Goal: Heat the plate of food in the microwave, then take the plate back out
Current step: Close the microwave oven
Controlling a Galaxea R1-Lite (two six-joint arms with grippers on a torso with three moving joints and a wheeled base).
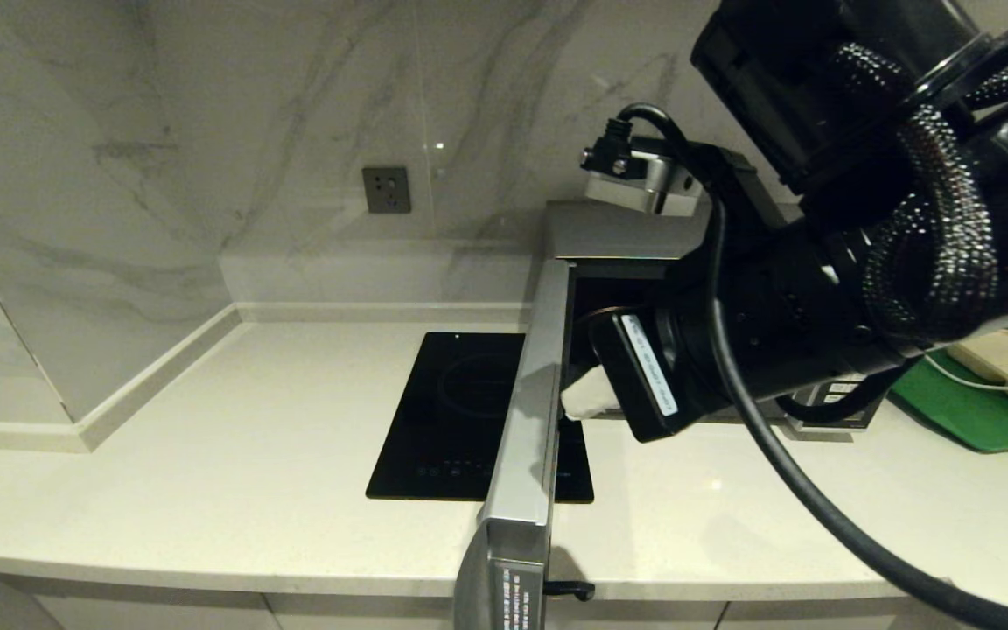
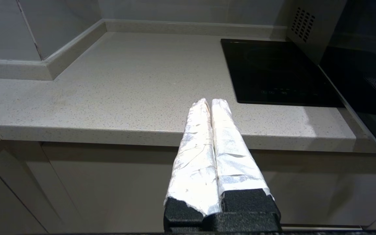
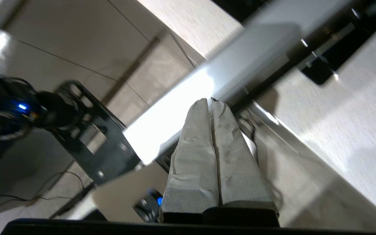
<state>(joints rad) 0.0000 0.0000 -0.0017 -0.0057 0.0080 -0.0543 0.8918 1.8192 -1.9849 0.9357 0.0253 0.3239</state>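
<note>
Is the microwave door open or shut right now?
Open. In the head view the microwave door swings out edge-on over the counter, and the shut right gripper sits by its inner side.

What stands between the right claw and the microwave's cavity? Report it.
Nothing visible: the microwave has its door swung open, and the shut right claw sits beside the door's inner face. The plate of food is out of view.

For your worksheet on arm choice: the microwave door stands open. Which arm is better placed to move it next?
Right: its shut claw is at the silver microwave door; the left claw hangs before the counter edge.
</note>
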